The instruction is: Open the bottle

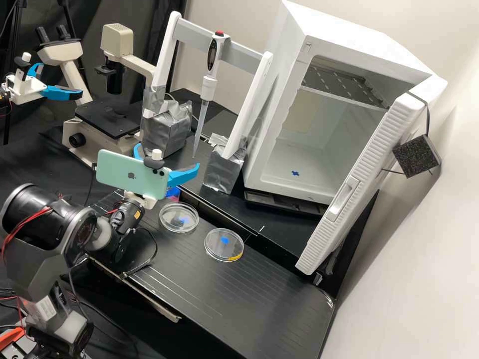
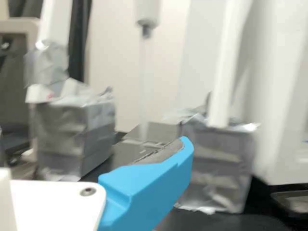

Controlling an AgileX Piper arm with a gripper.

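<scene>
The gripper [image 1: 168, 154] is up over the table [image 1: 259, 304], and its two blue fingers [image 1: 184, 175] are spread wide apart. A light green phone [image 1: 127, 175] is stuck onto the arm [image 1: 45, 219], right by the gripper. A small blue and pink thing [image 1: 173, 193] peeks out just past the gripper's white part; it may be the bottle, but most of it is hidden. It is near a round clear dish [image 1: 162, 225] with a blue mark. A second clear dish [image 1: 207, 251] lies close by, with a blue mark and some yellow on its edge.

Past the gripper are two boxes wrapped in shiny silver tape [image 1: 224, 172]. White posts [image 1: 249, 104] stand in them, with a grey bar [image 1: 192, 36] across. A pipette [image 1: 208, 89] with a red top hangs on the bar, tip pointing down between the boxes.

On one side is a cream and black microscope [image 1: 112, 119]. On the other is a big white box [image 1: 273, 99] with its door [image 1: 371, 179] wide open and a metal shelf [image 1: 344, 86] inside.
</scene>
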